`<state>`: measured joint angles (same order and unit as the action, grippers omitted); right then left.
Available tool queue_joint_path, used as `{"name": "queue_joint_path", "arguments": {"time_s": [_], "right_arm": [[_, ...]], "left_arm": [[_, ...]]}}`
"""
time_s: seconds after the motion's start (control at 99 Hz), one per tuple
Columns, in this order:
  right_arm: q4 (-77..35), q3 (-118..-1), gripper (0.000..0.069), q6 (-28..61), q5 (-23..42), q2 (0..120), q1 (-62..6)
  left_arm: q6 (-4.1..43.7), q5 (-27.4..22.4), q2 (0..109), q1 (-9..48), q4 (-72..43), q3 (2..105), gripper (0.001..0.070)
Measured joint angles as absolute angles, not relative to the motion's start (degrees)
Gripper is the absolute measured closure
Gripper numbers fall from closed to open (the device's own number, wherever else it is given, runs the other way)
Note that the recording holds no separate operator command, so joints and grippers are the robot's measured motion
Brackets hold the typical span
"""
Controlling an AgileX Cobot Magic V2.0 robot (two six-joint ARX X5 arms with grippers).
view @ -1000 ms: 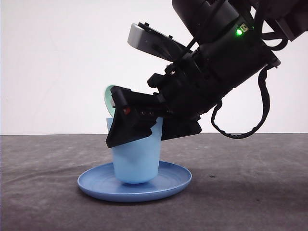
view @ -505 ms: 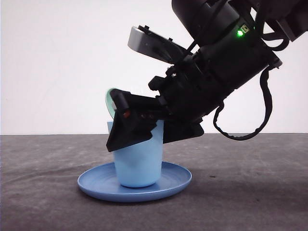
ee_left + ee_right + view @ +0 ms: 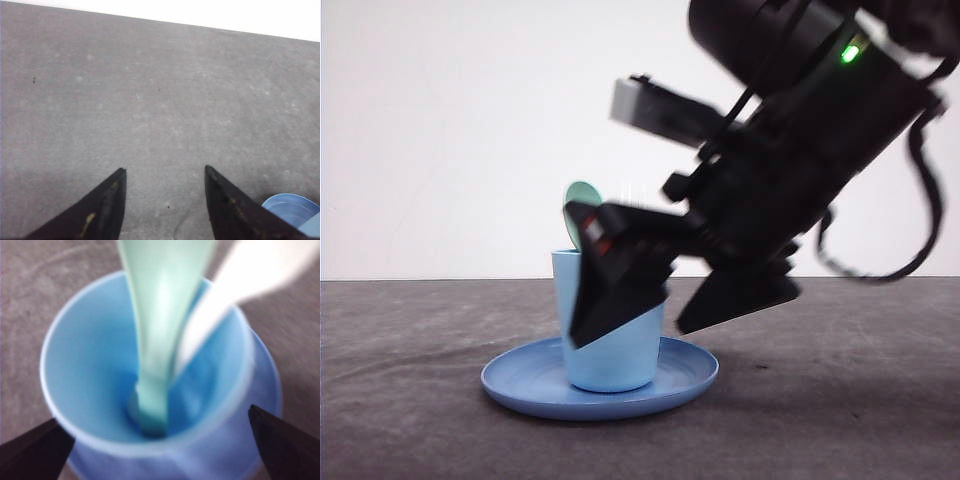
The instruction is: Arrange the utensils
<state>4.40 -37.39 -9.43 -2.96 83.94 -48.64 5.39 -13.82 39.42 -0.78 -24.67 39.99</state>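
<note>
Table (image 3: 840,420): we see a grey surface under everything.
Right gripper (image 3: 650,300): its fingers are spread, straddling the cup and holding nothing.
Left gripper (image 3: 165,205): spread over bare table, holding nothing.
Plate (image 3: 520,385): round, blue, under the cup.
Cup (image 3: 90,365): light blue, upright on the plate.
Spoon (image 3: 160,315): mint-green, standing in the cup.
Fork (image 3: 240,280): white, beside the spoon in the cup.

No readable text, label, brand or number appears anywhere.
</note>
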Motion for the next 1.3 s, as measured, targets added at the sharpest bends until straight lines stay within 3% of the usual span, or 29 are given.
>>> {"name": "queue_joint_path", "arguments": {"time_s": [0.263,0.535,0.859,1.303], "right_arm": [[-14.9,-37.4,0.0012,-10.4,0.0,68.6,-44.8],[-29.1,-37.4,0.0012,-10.8,3.0,50.6,-29.2],[-40.6,-37.4,0.0012,-10.7,-5.1,40.9,-11.8],[-42.9,-37.5,0.0012,-8.1,-5.8,41.7,-9.5]], "left_arm": [[5.4,-13.8,39.4,-0.8,-24.7,40.0,0.0414],[5.4,-13.8,39.4,-0.8,-26.2,40.0,0.0414],[5.3,-12.6,39.4,0.3,-29.3,40.0,0.0414],[4.9,-10.3,39.4,3.6,-31.1,40.0,0.0414]]}}
